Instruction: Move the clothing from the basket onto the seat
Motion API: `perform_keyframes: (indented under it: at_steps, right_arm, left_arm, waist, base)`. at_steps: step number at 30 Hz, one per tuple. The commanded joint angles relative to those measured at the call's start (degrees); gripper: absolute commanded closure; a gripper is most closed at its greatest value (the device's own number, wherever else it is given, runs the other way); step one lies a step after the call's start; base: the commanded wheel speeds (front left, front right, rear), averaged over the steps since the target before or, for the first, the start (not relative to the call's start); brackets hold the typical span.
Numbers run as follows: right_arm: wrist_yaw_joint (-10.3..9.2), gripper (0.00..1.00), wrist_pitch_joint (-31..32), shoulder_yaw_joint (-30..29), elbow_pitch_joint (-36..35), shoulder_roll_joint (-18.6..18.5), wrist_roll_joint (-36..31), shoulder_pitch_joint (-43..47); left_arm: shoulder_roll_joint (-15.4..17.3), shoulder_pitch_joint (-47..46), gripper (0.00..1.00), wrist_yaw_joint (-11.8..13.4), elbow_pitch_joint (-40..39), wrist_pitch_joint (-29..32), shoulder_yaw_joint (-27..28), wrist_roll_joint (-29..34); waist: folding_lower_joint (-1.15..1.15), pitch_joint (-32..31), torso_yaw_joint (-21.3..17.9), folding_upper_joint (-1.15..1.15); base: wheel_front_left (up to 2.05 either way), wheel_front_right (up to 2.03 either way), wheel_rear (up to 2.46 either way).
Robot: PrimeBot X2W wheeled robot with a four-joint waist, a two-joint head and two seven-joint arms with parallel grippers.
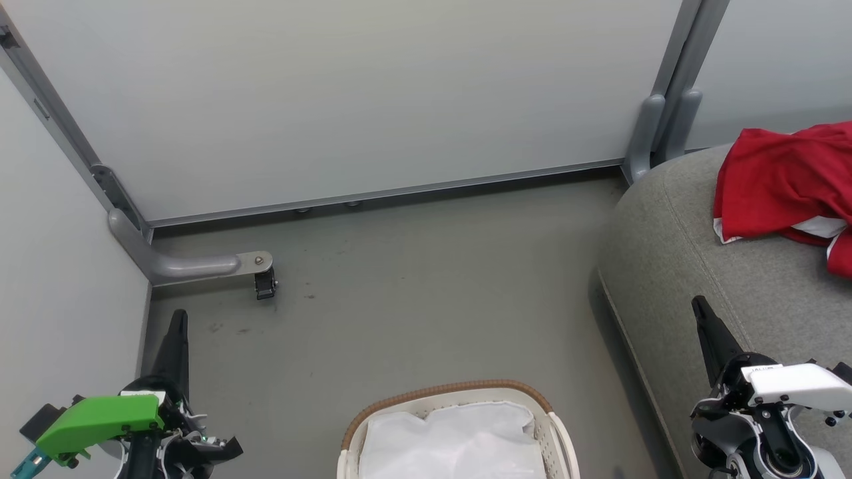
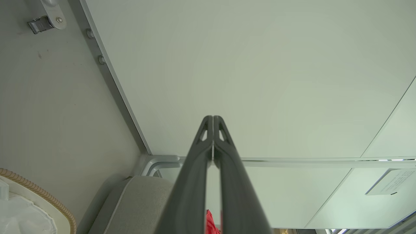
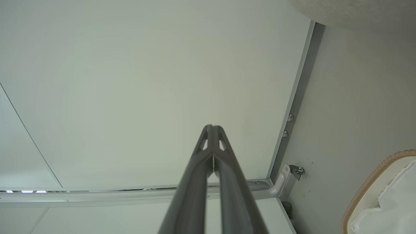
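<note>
Clothing (image 1: 779, 179) is seen on the seat (image 1: 672, 266), frame right. Left pincer (image 1: 179, 314) and right pincer (image 1: 699, 305) are closed, empty; no further transfer is judged needed.

Ahead of the left gripper (image 1: 177, 326) bare floor (image 1: 426, 293) is left open up to the wall panels (image 1: 346, 100), broken only by a grey castor foot (image 1: 200, 266), while the basket (image 1: 452, 388) is set between it and the right gripper (image 1: 703, 319), whose right side is crowded by the seat (image 1: 665, 266).

Left claw (image 1: 178, 322), lower left: jaws pressed together, empty, pointing up the view. Right claw (image 1: 700, 309), lower right: jaws likewise together, empty, leaning slightly left.
</note>
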Motion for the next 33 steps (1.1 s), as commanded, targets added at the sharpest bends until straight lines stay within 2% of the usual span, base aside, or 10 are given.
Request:
perform_keyframes:
  at_steps: [1,33]
  right_arm:
    - [0.0,1.0,0.1,-0.1,-0.2,-0.3,0.2,0.2]
    - [0.0,1.0,0.1,-0.1,-0.2,-0.3,0.2,0.2]
  left_arm:
    - [0.3,-0.6,1.0,-0.2,-0.1,0.2,0.1,-0.2]
    - [0.3,-0.6,1.0,-0.2,-0.1,0.2,0.1,-0.2]
  waist:
    - [0.0,0.0,0.0,0.0]
    - [0.0,0.0,0.0,0.0]
  base:
    - [0.0,0.0,0.0]
    - [0.0,0.0,0.0]
